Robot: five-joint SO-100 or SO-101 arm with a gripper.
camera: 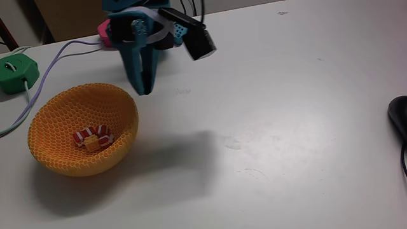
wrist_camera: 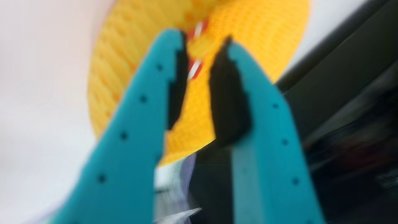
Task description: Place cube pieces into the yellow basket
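Observation:
The yellow basket (camera: 82,130) stands at the left of the white table in the fixed view. Several cube pieces (camera: 93,138) lie in its bottom: red-and-white striped ones around a yellow-orange one. My teal gripper (camera: 144,91) points straight down just beyond the basket's far right rim, well above the table. In the wrist view, the gripper (wrist_camera: 200,41) is blurred, its black-padded fingers (wrist_camera: 231,93) slightly apart with nothing between them. Through the gap I see the basket (wrist_camera: 124,59) and the striped cubes (wrist_camera: 199,28).
A green hexagonal device (camera: 16,71) with a lavender cable (camera: 63,52) sits at the far left. A pink device (camera: 103,30) lies behind the arm. A black object (camera: 399,121) pokes in at the right edge. The white table (camera: 286,127) stretches to the right.

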